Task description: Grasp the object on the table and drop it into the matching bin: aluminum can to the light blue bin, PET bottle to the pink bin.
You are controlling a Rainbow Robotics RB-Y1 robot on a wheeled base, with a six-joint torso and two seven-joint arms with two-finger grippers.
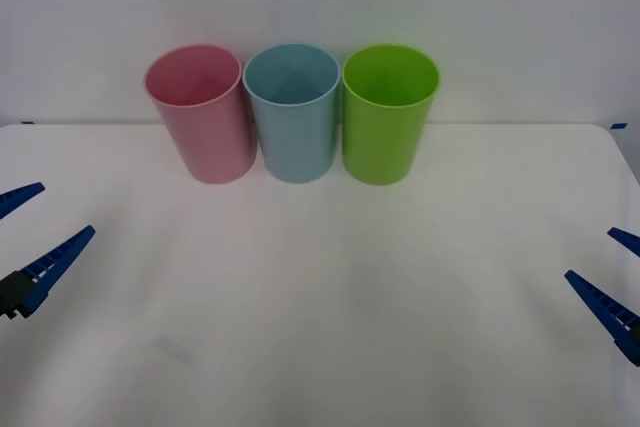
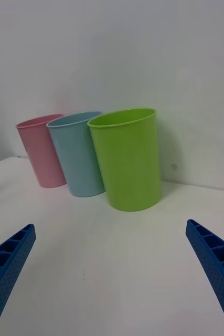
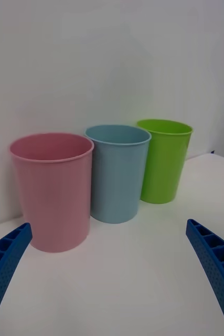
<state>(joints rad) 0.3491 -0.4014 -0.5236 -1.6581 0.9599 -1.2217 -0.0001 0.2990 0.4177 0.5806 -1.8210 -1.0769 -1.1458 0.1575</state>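
left gripper [image 1: 25, 242] far left edge, jaws apart | right gripper [image 1: 612, 272] far right, jaws apart | light blue bin [image 1: 293, 112] top centre, equidistant | can unseen

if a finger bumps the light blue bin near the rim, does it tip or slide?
Probably tips: the light blue bin stands tall, tapering to a narrow base. It looks like thin plastic, so likely light. The pink bin and green bin crowd it either side and may catch it.
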